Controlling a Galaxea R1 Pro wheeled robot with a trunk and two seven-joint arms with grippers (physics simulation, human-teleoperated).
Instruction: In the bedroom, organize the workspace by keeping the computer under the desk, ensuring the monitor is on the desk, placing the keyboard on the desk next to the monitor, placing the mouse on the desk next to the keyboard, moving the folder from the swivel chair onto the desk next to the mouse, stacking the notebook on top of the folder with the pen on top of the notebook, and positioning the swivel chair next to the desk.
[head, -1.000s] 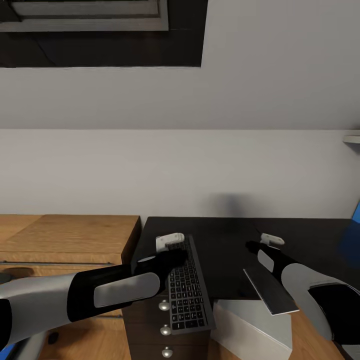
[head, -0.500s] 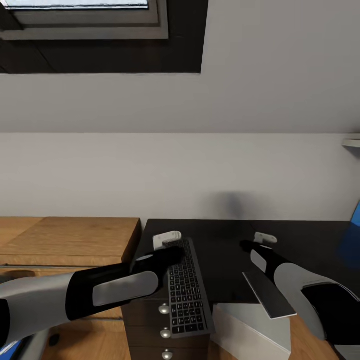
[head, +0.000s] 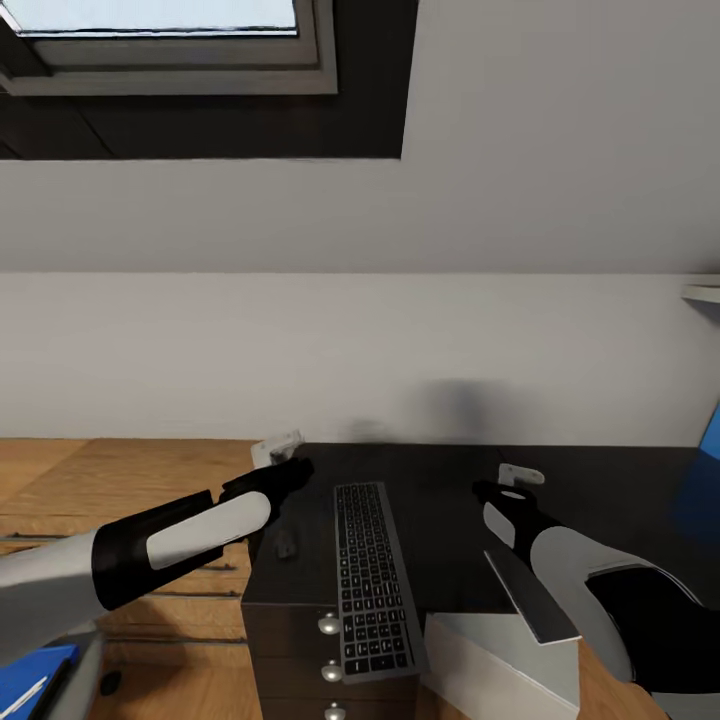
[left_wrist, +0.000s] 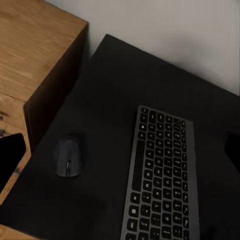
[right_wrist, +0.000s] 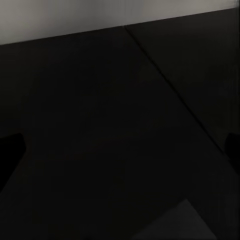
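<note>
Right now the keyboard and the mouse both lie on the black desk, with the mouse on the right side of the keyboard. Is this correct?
Not quite. The mouse lies to the left of the keyboard, near the desk's left edge, apart from it. The head view shows this. Both do lie on the black desk.

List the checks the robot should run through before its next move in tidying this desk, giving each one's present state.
1. Keyboard fully on the desk: not ok, its near end appears to overhang the front edge.
2. Mouse on the desk beside the keyboard: ok.
3. Left pincer open, clear of the mouse: ok.
4. Right pincer open, holding nothing: ok.
5. Folder on the desk beside the mouse: not ok, it sits low at the robot's left, off the desk.
</note>
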